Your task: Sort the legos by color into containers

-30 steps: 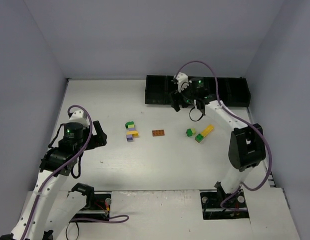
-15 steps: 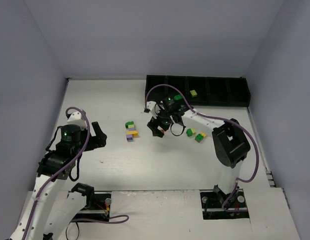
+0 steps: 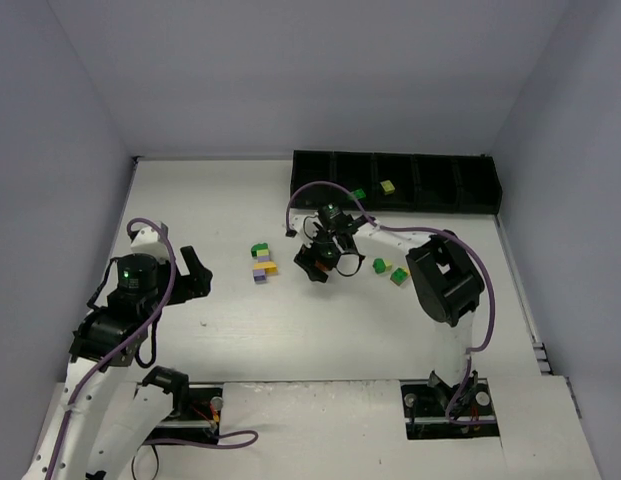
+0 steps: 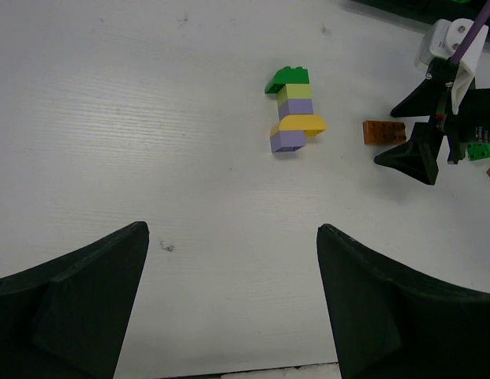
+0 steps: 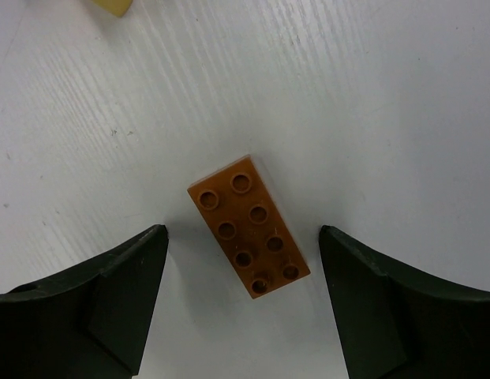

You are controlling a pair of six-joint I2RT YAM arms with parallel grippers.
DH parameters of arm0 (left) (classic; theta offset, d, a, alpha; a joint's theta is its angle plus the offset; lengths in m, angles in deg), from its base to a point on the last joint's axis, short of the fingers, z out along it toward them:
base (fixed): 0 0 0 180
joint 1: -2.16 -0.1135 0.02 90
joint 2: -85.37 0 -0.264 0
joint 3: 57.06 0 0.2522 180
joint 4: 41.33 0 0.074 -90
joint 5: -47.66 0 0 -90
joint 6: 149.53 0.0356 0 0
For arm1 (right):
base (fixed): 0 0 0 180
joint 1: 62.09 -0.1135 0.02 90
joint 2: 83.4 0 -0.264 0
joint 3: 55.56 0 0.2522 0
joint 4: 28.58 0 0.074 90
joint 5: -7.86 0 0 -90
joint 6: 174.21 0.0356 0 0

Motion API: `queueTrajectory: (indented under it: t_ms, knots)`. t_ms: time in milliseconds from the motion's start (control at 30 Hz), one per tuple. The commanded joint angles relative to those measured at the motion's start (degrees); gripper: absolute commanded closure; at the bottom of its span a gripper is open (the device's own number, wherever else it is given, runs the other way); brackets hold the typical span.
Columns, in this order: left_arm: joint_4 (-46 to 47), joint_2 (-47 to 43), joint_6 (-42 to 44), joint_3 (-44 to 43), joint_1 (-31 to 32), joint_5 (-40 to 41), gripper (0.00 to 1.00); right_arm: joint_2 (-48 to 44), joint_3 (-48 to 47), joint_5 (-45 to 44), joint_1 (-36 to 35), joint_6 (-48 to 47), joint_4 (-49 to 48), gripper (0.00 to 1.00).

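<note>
The right end effector (image 3: 317,265) is lowered over the middle of the bench (image 3: 220,200). It is released, with its jaws set wide. In the right wrist view an orange brick (image 5: 248,237) is seen lying flat, studs up, between the two fingers (image 5: 95,300) and at a slant to them. Bare bench is visible on either side of it, so no contact is made. From above, this brick is hidden under the end effector.

The left end effector (image 4: 231,233) is held over the left of the bench. It is likewise released, with nothing between its jaws, and is well apart from every brick.

A stack (image 3: 261,263) of joined bricks lies flat just left of the right end effector. Green is at its far end, with lime, lavender and yellow nearer. To the right, a green brick (image 3: 379,265) and a lime piece (image 3: 398,276) are seen near each other on the bench.

The tray (image 3: 312,180) is set along the far edge. A green brick (image 3: 358,193) is seen in its second compartment from the left, and a yellow brick (image 3: 387,187) in the third.
</note>
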Motion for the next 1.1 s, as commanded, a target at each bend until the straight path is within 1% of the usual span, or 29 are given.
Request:
queueTrajectory:
  t_ms: [0,100,133,167,200,233,300,333,367,467,500,533,567,600,633,700,733,833,867,900,967,1067]
  knots:
    - [2.1,1.0,0.4,-1.5,0.3,-0.3,0.19,-0.2,-1.1,-2.3,-0.4,-0.5,0.1,0.27]
    - [2.3,1.4,0.3,-1.4,0.3,-0.3,0.19,-0.6,0.4,-4.9,-0.7,0.2,0.2,0.34]
    - [2.4,1.4,0.3,-1.3,0.3,-0.3,0.19,-0.7,0.7,-5.2,-0.6,0.3,0.3,0.41]
    - [2.5,1.5,0.3,-1.4,0.3,-0.4,0.19,-0.8,1.3,-5.5,-0.6,0.4,0.3,0.46]
    - [2.7,1.6,0.4,-1.3,0.3,-0.4,0.19,-1.3,1.6,-6.4,-0.6,0.9,0.3,0.53]
    - [2.7,1.7,0.3,-1.2,0.3,-0.5,0.19,-1.6,1.8,-6.8,-0.6,1.1,0.3,0.69]
    - [2.8,2.1,0.4,-1.2,0.2,-0.6,0.19,-2.0,1.9,-8.4,-0.4,1.7,0.2,0.85]
    - [2.9,2.2,0.3,-1.2,0.2,-0.6,0.19,-2.7,1.8,-8.7,0.0,2.6,0.2,0.97]
    - [3.1,2.4,0.3,-1.2,0.3,-0.6,0.19,-3.3,1.8,-8.9,0.3,3.2,0.1,1.00]
    - [3.4,2.5,0.5,-1.3,0.3,-0.6,0.19,-6.6,1.3,-7.0,4.3,7.1,-1.5,1.00]
    - [3.4,2.5,0.5,-1.3,0.3,-0.6,0.19,-7.9,1.7,-6.3,5.9,8.4,-3.8,1.00]
    - [3.4,2.5,0.7,-1.3,0.3,-0.6,0.19,-10.9,2.0,-4.9,9.6,10.9,-5.2,1.00]
    - [3.4,2.4,0.8,-1.2,0.3,-0.4,0.19,-12.5,2.5,-4.9,11.6,12.0,-6.6,1.00]
    - [3.4,2.3,0.8,-1.1,0.3,-0.4,0.19,-14.1,2.9,-5.1,13.6,12.8,-9.5,1.00]
    - [3.4,2.2,0.9,-1.1,0.3,-0.4,0.19,-16.7,3.3,-6.0,17.6,13.5,-10.4,1.00]
    - [3.6,2.3,0.8,-1.1,0.2,-0.5,0.19,-19.6,3.4,-7.2,21.7,14.8,-12.0,1.00]
    - [3.9,2.3,0.8,-1.1,0.3,-0.6,0.19,-20.1,3.2,-8.4,25.9,15.1,-12.3,1.00]
    - [4.7,2.2,0.2,-1.3,0.3,-2.4,0.19,-21.6,2.9,-11.1,32.2,16.7,-13.9,1.00]
    - [4.8,2.2,0.0,-1.3,0.3,-3.6,0.19,-21.8,2.7,-11.2,36.1,17.0,-14.3,1.00]
    - [4.9,2.2,0.0,-1.3,0.3,-3.9,0.19,-21.7,2.5,-11.7,38.5,17.5,-15.2,1.00]
    - [4.9,1.9,0.0,-1.1,0.4,-4.0,0.19,-21.3,1.2,-12.3,43.2,17.7,-15.9,1.00]
    - [4.5,1.9,0.2,-1.3,0.6,-3.3,0.19,-18.9,-1.6,-12.9,47.4,17.0,-16.5,1.00]
